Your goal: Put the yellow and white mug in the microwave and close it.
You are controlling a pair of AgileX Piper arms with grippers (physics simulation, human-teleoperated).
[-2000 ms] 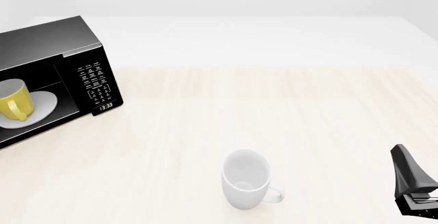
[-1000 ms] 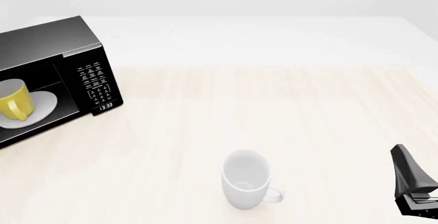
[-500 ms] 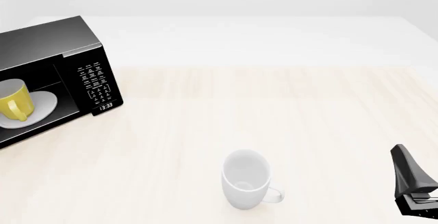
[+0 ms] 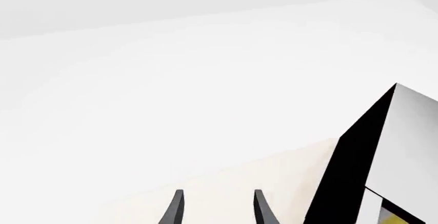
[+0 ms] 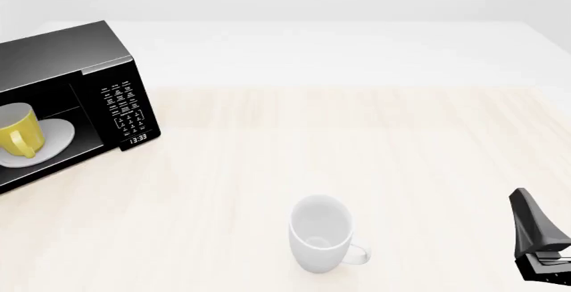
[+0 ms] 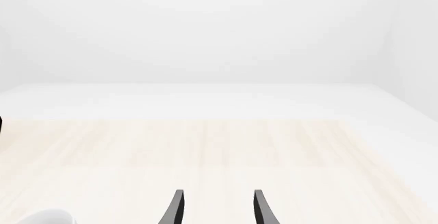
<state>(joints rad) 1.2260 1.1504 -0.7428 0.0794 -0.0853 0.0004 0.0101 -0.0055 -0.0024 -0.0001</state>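
The yellow and white mug [image 5: 18, 130] stands upright on the white turntable plate [image 5: 55, 138] inside the black microwave [image 5: 76, 58] at the table's left edge. The cavity shows open; the door is out of the front view. The microwave's corner [image 4: 356, 162] also shows in the left wrist view, with a sliver of yellow [image 4: 395, 218] at its base. My left gripper [image 4: 217, 208] is open and empty beside the microwave, out of the front view. My right gripper [image 6: 217, 208] is open and empty at the front right [image 5: 537, 235].
An all-white mug [image 5: 319, 233] stands upright at the centre front, handle to the right; its rim also shows in the right wrist view [image 6: 42, 217]. The microwave's button panel and clock [image 5: 128, 111] face the table's middle. The light wooden tabletop [image 5: 357, 138] ends at a white surface behind.
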